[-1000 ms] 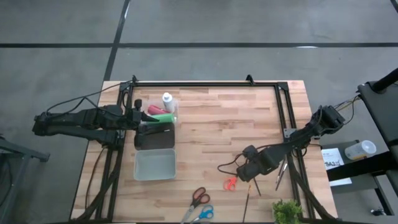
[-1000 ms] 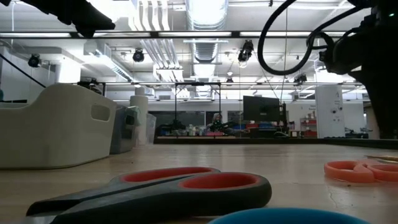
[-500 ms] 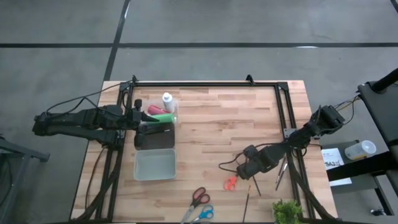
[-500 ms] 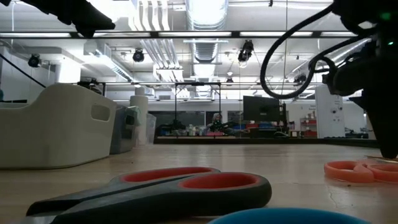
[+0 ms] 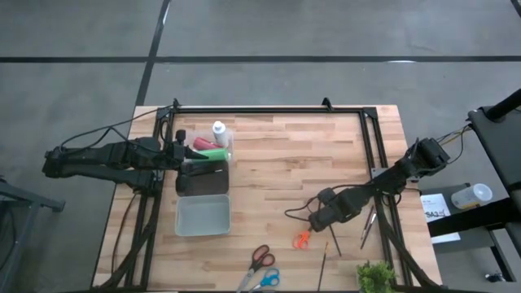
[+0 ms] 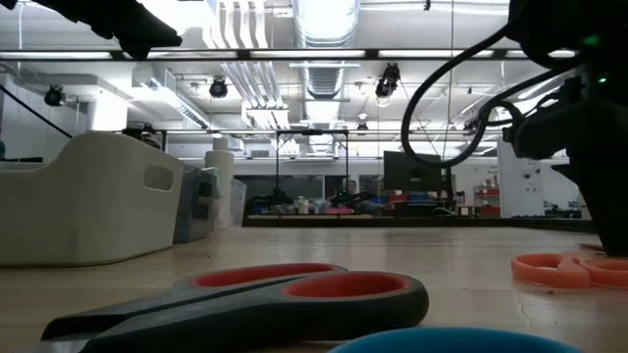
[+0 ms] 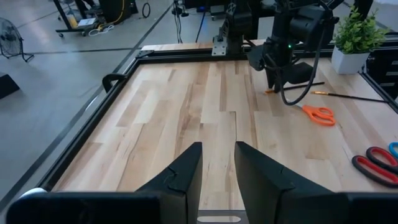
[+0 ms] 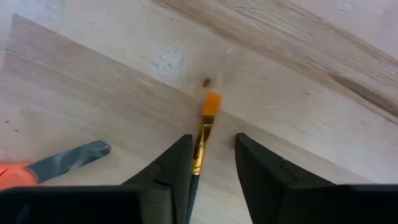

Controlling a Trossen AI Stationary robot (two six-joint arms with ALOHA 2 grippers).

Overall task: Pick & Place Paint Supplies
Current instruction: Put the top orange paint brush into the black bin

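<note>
Brush (image 8: 205,130) sits between right hand (image 8: 211,163) fingers; no lettering legible.

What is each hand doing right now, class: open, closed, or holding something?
Left hand: open, empty, by the paint bottles.
Right hand: fingers either side of a brush; grip cannot be told.

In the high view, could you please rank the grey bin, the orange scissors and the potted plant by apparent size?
1. Grey bin
2. Potted plant, partly cut off by the picture's edge
3. Orange scissors
</note>
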